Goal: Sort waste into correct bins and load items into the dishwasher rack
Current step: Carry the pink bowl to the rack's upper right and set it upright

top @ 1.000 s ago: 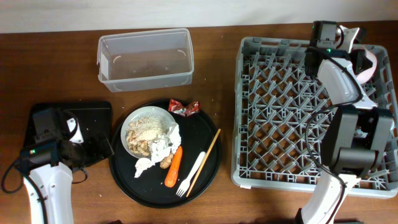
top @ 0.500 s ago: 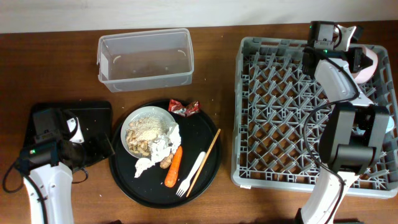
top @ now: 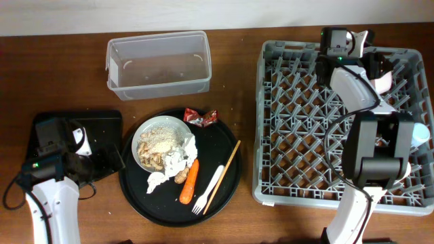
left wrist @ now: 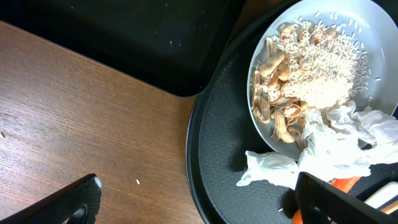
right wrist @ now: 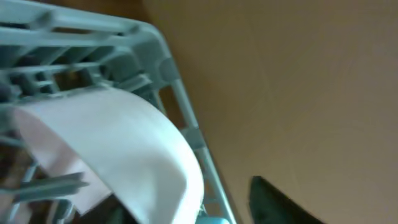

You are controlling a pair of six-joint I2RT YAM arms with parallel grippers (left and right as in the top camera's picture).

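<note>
Backing brown wooden table (top: 61, 74), pale wall (top: 135, 12)

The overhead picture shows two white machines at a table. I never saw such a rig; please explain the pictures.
These are two robot arms, each ending in a two-finger gripper. One camera looks down from above; the others sit on the wrists. On the table stand a clear tub, a grey rack and a round black tray with a plate of rice, tissues, a carrot and a fork. The left gripper is open and empty. The right gripper is at a pinkish bowl in the rack; its grip is hidden.
</note>
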